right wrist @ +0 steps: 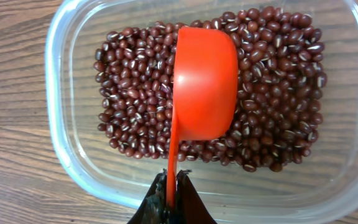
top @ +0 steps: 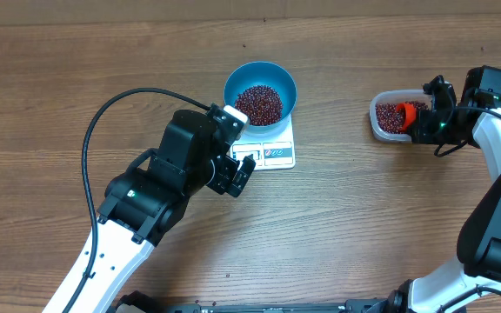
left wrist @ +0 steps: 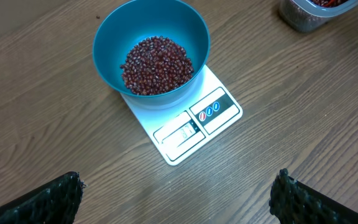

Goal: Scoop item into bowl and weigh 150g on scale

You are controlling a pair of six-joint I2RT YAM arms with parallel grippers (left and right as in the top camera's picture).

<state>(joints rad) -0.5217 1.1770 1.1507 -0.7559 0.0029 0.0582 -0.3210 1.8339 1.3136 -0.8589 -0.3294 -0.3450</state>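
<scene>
Right gripper (right wrist: 171, 194) clamps the scoop (right wrist: 204, 87) by its handle; left gripper (left wrist: 178, 196) stands apart. Beans (right wrist: 129, 106) are loose and likely to roll: carry level.

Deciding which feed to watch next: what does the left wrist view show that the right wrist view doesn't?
Only the left wrist: the blue bowl holding beans, sitting on the white scale, with the left gripper open above the table. Only the right wrist: the orange scoop lying over the tub's beans, its handle pinched in the shut right gripper. Both: the clear tub and the wooden table.
</scene>
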